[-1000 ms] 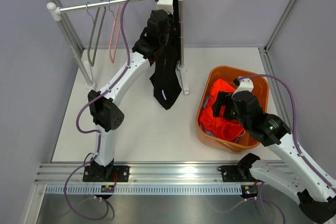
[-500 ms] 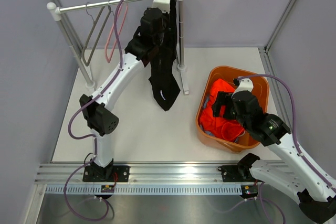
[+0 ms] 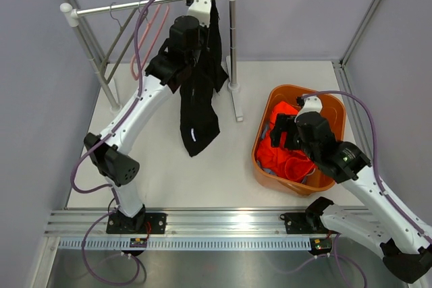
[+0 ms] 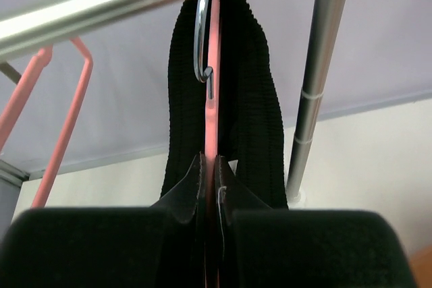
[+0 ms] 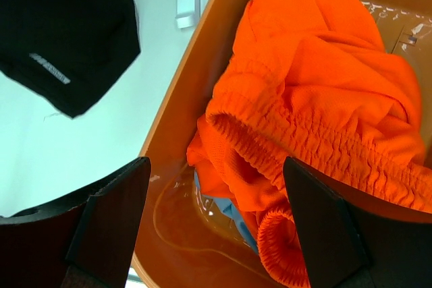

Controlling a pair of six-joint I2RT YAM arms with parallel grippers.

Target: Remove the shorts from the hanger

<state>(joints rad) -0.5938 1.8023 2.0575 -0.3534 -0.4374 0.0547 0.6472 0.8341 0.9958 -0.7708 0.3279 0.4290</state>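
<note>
The white worktop (image 3: 223, 166) carries a clothes rail (image 3: 121, 7) at the back and an orange bin (image 3: 337, 109) to the right. Two of the three pairs look done: the orange shorts (image 5: 324, 99) lie crumpled in the bin, with a sliver of the light blue shorts (image 5: 229, 210) showing beneath them. The black shorts (image 3: 196, 109) are what is left; they hang long from the right end of the rail, draped over a pink hanger (image 4: 211, 126) whose metal hook (image 4: 200, 38) sits over the bar. Two bare hangers, one grey (image 3: 111, 52) and one pink (image 3: 145, 38), hang further left. The left gripper (image 4: 209, 166) is up at the black pair, its jaws pinched tight on the pink hanger's stem with the waistband falling on either side; whether any fabric is caught in the pinch I cannot tell. The right gripper (image 5: 214, 166) hovers over the bin with its jaws wide apart and nothing between them. By my reckoning the job is about two-thirds through, with the last pair yet to come off its hanger and go to the bin
</note>
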